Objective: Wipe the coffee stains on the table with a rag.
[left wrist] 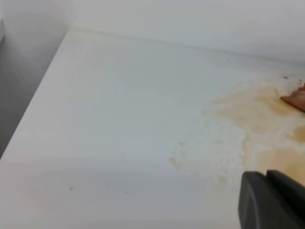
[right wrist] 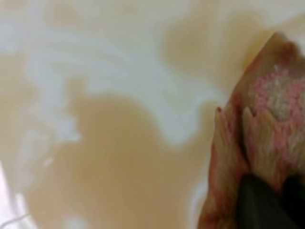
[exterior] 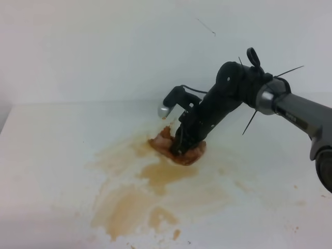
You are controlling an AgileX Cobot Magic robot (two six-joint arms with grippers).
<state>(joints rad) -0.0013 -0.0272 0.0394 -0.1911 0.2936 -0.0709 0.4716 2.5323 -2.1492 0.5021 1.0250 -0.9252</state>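
The coffee stains spread as a tan puddle and smears over the middle of the white table. The reddish-brown rag lies wrinkled at the puddle's far edge. My right gripper points down onto the rag, its fingers close together and shut on the cloth. In the right wrist view the rag sits under the dark fingertips, with the stains to the left. The left wrist view shows the stains, a corner of the rag and part of my left gripper; how it stands is unclear.
A white wall rises behind the table. The table's left edge drops to a grey floor. Small tan droplets dot the surface at the right. The right arm reaches in from the right.
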